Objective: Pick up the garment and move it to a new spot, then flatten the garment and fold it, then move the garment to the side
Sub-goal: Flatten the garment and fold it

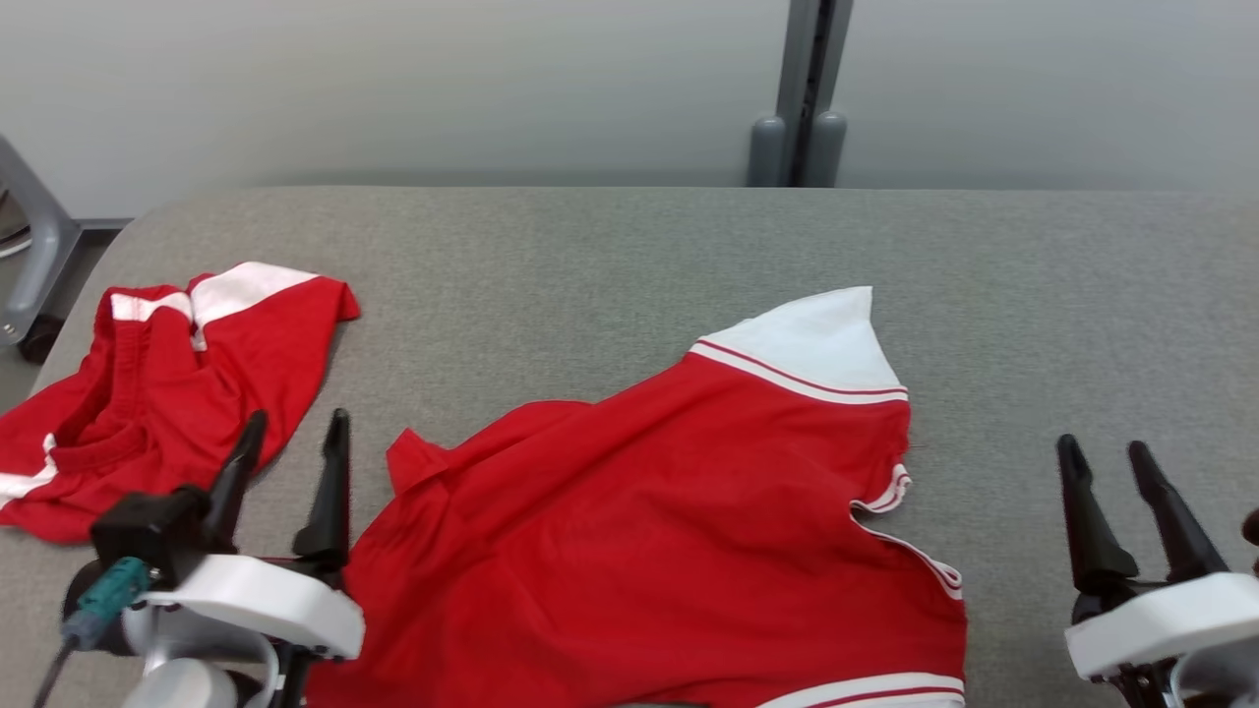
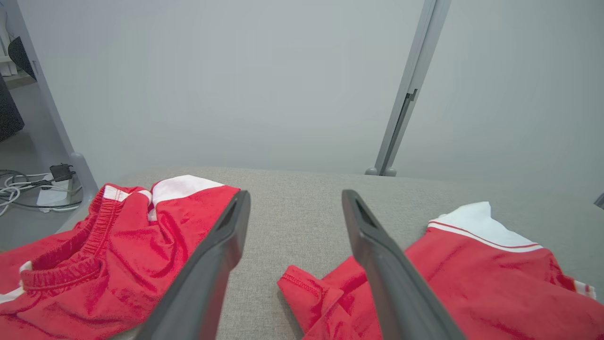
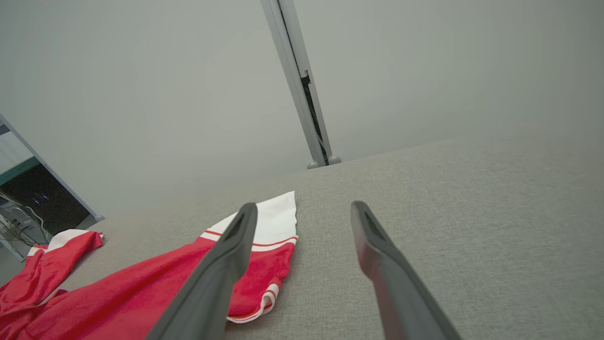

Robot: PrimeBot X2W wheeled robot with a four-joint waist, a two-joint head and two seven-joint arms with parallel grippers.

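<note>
Head view: left claw [image 1: 298, 421] and right claw [image 1: 1103, 444] stand wide, empty; pinch garment [image 1: 669, 511] corners, pull apart to flatten.

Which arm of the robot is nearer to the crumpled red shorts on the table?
Left. The left arm has its open jaws just right of the shorts; the right arm is far across the table, beyond the red shirt.

Bright red for the garment [image 1: 669, 521], sleeve end white with thin red striping. Same red plus white panels on the shorts [image 1: 167, 393]. Flecked grey weave for the surface [image 1: 629, 246]. Dark grey fingers [image 1: 329, 482], white casing on left hand [image 1: 298, 418] and right hand [image 1: 1104, 445].
</note>
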